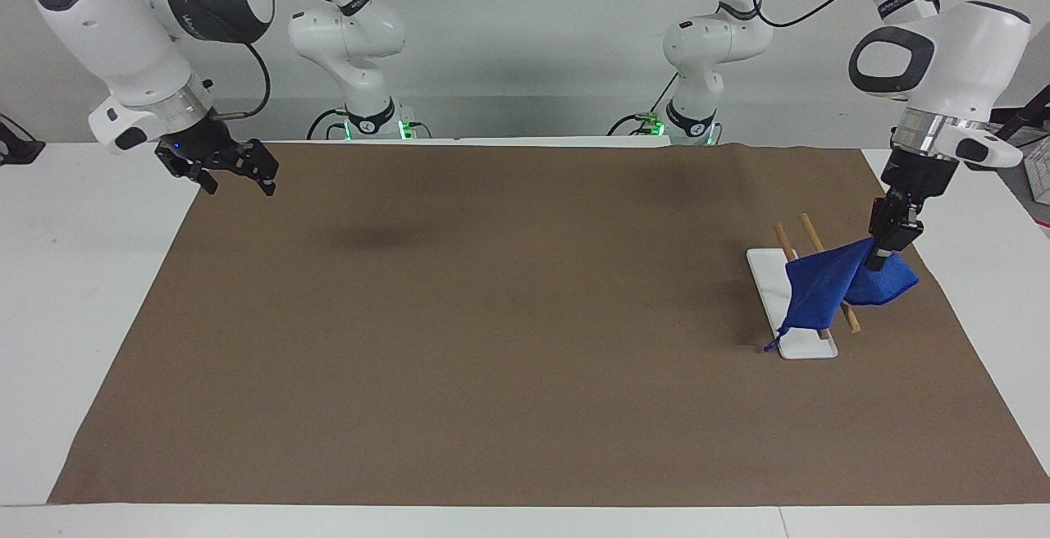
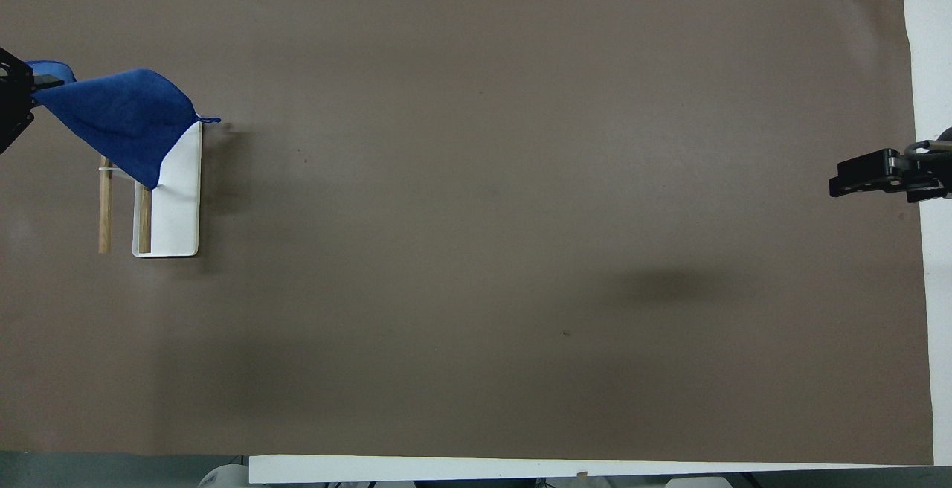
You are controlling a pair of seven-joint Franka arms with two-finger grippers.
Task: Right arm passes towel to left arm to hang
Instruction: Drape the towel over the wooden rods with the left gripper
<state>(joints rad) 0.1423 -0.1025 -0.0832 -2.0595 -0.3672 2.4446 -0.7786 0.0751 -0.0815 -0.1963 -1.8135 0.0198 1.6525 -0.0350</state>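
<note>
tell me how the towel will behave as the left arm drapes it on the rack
Probably floppy: the towel sags in folds from the one pinched spot in the left gripper. It looks light, so it should drape over the rack bars without tipping it. Its loop may snag a bar end.

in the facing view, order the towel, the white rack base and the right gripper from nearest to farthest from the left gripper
1. towel: held in the left gripper, above the rack's wooden bars.
2. white rack base: on the mat under the towel, at the left arm's end.
3. right gripper: raised over the mat's edge at the right arm's end.
</note>
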